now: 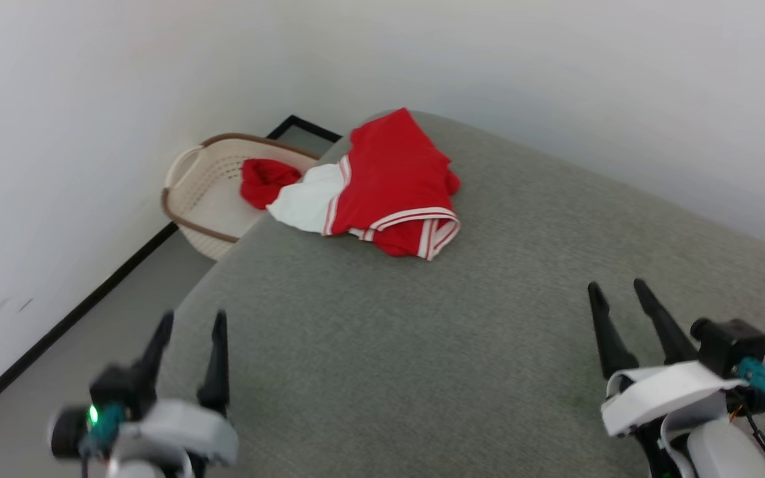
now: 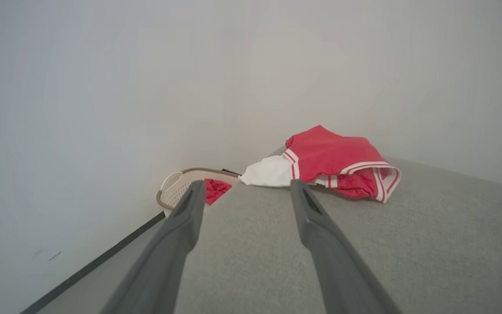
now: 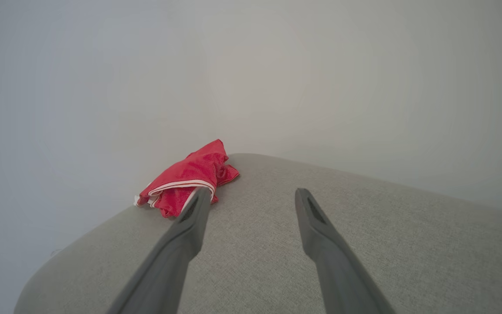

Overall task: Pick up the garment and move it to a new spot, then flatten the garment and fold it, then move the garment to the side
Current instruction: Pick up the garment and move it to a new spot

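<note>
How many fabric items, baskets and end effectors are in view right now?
Fabric items: 2, the garment and the plain red cloth.
Baskets: 1, the basket holding that cloth.
End effectors: 2, left end effector and right end effector, both open.
Total: 5.

Count: 1 garment (image 1: 389, 182), ahead of both sets of fingers (image 1: 216, 358). 1 plain red cloth (image 1: 264, 180) inside 1 basket (image 1: 193, 192), beyond the left fingers. 1 grey table (image 1: 422, 345). 2 grippers, left gripper (image 1: 194, 315) and right gripper (image 1: 616, 284), 2 fingers each.
</note>
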Available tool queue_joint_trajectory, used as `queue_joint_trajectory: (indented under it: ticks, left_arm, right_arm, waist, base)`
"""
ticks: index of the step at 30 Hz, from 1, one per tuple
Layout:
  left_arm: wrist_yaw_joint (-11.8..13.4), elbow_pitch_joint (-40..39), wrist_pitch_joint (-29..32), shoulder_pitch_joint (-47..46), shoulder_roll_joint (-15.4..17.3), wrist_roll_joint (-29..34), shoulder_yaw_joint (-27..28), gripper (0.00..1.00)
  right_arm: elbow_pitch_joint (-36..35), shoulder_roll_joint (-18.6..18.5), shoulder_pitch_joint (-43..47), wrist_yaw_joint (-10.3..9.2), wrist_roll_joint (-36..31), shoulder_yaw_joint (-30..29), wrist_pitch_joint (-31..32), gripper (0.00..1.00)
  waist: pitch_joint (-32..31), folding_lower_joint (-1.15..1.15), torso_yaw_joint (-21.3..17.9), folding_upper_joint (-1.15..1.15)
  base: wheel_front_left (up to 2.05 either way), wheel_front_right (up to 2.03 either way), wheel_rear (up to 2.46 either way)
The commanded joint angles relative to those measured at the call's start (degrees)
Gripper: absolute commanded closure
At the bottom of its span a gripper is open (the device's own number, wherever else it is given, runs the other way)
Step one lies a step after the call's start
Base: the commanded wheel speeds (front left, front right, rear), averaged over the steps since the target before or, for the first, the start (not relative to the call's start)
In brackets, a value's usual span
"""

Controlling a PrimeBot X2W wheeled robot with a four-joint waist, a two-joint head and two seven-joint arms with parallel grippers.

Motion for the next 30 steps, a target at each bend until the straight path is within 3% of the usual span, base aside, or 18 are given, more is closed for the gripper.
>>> queue_joint_trajectory:
  ticks: [1, 7, 16, 18, 22, 24, 30]
  left_arm:
    - [-0.44, 0.89, 0.08, -1.92, 1.49, 0.51, -0.32, 0.00]
    - [-0.90, 5.28, 0.44, -13.97, 5.41, -2.88, -2.29, 0.00]
    - [-0.92, 12.77, 7.49, -30.35, 18.07, -15.99, -4.48, 0.00]
    - [-0.92, 16.01, 9.17, -33.23, 21.07, -18.03, -5.18, 0.00]
    - [-0.93, 22.82, 14.34, -37.56, 23.85, -23.51, -7.10, 0.00]
    - [-0.93, 25.74, 19.18, -39.31, 24.70, -28.38, -7.01, 0.00]
    - [-0.85, 29.11, 34.54, -40.75, 30.15, -35.38, -13.88, 0.00]
  right_arm:
    - [-0.98, 0.48, 0.76, 0.03, -0.76, 0.47, -0.28, 0.00]
    - [-5.11, -0.67, -0.96, 0.01, -1.80, 2.54, -0.28, 0.00]
    - [-9.01, -0.79, -5.73, 0.01, 0.11, 6.61, -0.17, 0.00]
    - [-9.53, -0.61, -6.05, 0.01, 0.41, 7.09, -0.17, 0.00]
    - [-10.42, -0.41, -6.30, 0.01, 0.92, 7.47, -0.17, 0.00]
    - [-10.99, -0.30, -6.68, 0.01, 0.98, 7.84, -0.17, 0.00]
    - [-13.18, -0.06, -8.03, 0.01, 1.29, 9.10, -0.16, 0.00]
  waist:
    - [0.63, 0.00, -2.67, 0.00]
    - [7.36, 0.00, -14.81, 0.00]
    - [16.72, 0.00, -30.44, 0.00]
    - [17.47, 0.00, -32.78, 0.00]
    - [18.34, 0.00, -36.00, 0.00]
    - [18.81, 0.00, -37.26, 0.00]
    - [20.84, 0.00, -40.25, 0.00]
  base:
    - [0.00, 0.00, 0.00]
    - [0.00, 0.00, 0.00]
    - [0.00, 0.00, 0.00]
    - [0.00, 0.00, 0.00]
    - [0.00, 0.00, 0.00]
    - [0.00, 0.00, 0.00]
    - [0.00, 0.00, 0.00]
